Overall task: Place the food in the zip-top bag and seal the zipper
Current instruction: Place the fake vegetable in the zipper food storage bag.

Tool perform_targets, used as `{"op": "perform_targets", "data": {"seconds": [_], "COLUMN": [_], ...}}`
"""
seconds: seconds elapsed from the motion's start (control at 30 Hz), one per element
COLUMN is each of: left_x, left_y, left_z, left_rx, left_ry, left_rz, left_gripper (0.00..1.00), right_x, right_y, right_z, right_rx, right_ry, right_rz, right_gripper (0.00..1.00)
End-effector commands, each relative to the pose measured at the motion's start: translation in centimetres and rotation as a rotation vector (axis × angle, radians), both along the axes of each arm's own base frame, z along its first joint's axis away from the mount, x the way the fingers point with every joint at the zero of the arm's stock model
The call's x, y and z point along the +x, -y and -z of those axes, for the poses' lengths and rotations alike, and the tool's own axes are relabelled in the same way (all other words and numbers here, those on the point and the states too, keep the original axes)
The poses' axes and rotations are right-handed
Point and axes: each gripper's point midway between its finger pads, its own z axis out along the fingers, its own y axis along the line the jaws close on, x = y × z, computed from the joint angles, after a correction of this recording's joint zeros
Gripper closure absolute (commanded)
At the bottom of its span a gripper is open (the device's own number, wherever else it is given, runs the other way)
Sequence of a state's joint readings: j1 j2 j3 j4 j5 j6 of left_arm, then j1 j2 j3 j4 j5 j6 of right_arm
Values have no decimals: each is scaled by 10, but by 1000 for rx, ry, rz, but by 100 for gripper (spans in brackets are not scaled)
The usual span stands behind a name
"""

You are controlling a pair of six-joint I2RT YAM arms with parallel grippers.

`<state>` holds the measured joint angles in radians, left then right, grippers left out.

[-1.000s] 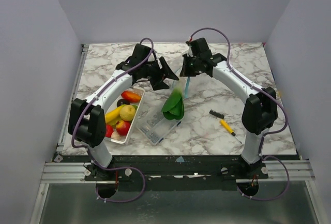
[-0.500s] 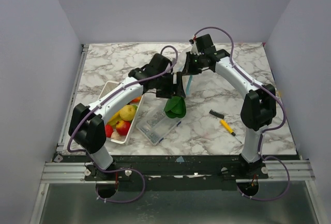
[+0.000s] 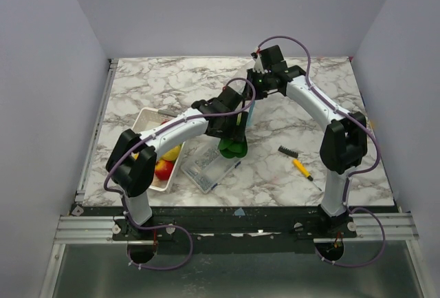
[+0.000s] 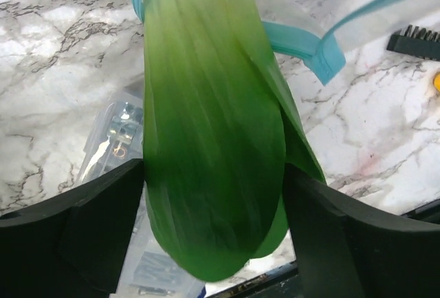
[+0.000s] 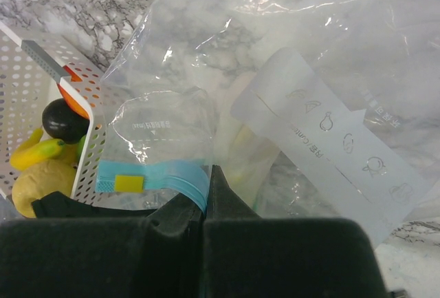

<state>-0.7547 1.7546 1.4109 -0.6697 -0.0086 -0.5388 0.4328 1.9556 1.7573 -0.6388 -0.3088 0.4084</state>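
Note:
The green-and-white leek [image 4: 213,146] hangs with its green end down and its pale end inside the mouth of the zip-top bag [image 5: 289,57]. My left gripper [image 4: 214,243] is closing on the leek's green end, one finger touching each side. In the top view it [image 3: 232,129] is just above the leek [image 3: 232,148]. My right gripper [image 5: 209,177] is shut on the bag's blue zipper [image 5: 165,174] and holds the bag up above the table [image 3: 253,100]. The zipper [image 4: 302,45] curls beside the leek. More food, yellow fruit [image 3: 170,152] and a red apple [image 3: 163,168], lies in the white tray [image 3: 146,115].
A clear rigid box [image 3: 210,167] lies on the marble under the leek. A black toothed strip and a yellow-handled screwdriver lie to the right. The tray [image 5: 34,98] also holds a dark fruit [image 5: 63,120] and a banana [image 5: 38,152].
My left arm has come down to the hanging leek, and its jaws now close round the green end. The right gripper still holds the bag up.

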Motion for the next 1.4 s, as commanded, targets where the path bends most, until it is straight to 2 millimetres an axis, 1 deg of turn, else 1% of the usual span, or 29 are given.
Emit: {"op": "perform_targets", "data": {"seconds": [0.0,0.1,0.17,0.2,0.27,0.3,0.4,0.47,0.5,0.57,0.63,0.7,0.8,0.93,1.0,1.07,1.1,1.13,1.2,1.3,1.37], "left_x": [18,21,22,18,14,12,0,-1,0,3,4,5,13,28,43,55,59,62,66,68,62], "left_y": [3,4,4,7,5,4,-1,-8,-11,-13,-9,-5,-1,7,4,6,5,4,2,-4,-7], "left_z": [12,10,0,-6,-20,-28,-51,-68,-74,-85,-93,-97,-101,-117,-114,-109,-106,-105,-103,-100,-103], "left_rx": [1,-42,-77,-108,-135,-152,-206,-231,-241,-270,-311,-344,-404,-516,-499,-490,-477,-470,-458,-433,-420], "left_ry": [29,45,65,58,74,82,82,102,109,119,103,49,-7,-2,14,32,34,43,68,61,46], "left_rz": [-36,-48,-36,-9,13,26,71,75,79,95,127,149,128,90,24,-1,-21,-31,-58,-89,-85], "left_gripper": [30,56,73,78,87,89,94,99,100,100,100,100,100,100,99,92,87,79,61,45,33], "right_x": [-7,-9,-11,-12,-15,-16,-17,-20,-22,-28,-31,-35,-40,-44,-44,-44,-44,-43,-41,-38,-35], "right_y": [-6,-5,-5,-5,-6,-5,-1,-3,-4,-9,-14,-20,-27,-32,-35,-38,-39,-40,-40,-41,-39], "right_z": [-14,-15,-16,-17,-19,-22,-21,-20,-21,-25,-33,-41,-51,-48,-47,-49,-50,-51,-53,-54,-53], "right_rx": [40,42,43,46,54,58,43,47,59,92,128,171,229,271,290,312,317,320,336,373,383], "right_ry": [5,7,11,16,31,42,46,33,21,3,-5,-16,-27,-59,-73,-80,-82,-82,-87,-103,-108], "right_rz": [-20,-24,-30,-38,-51,-54,-50,-65,-72,-87,-95,-112,-124,-133,-134,-136,-136,-134,-124,-116,-105], "right_gripper": [100,100,99,100,99,100,100,100,99,100,99,99,100,100,100,100,99,100,100,100,100]}}
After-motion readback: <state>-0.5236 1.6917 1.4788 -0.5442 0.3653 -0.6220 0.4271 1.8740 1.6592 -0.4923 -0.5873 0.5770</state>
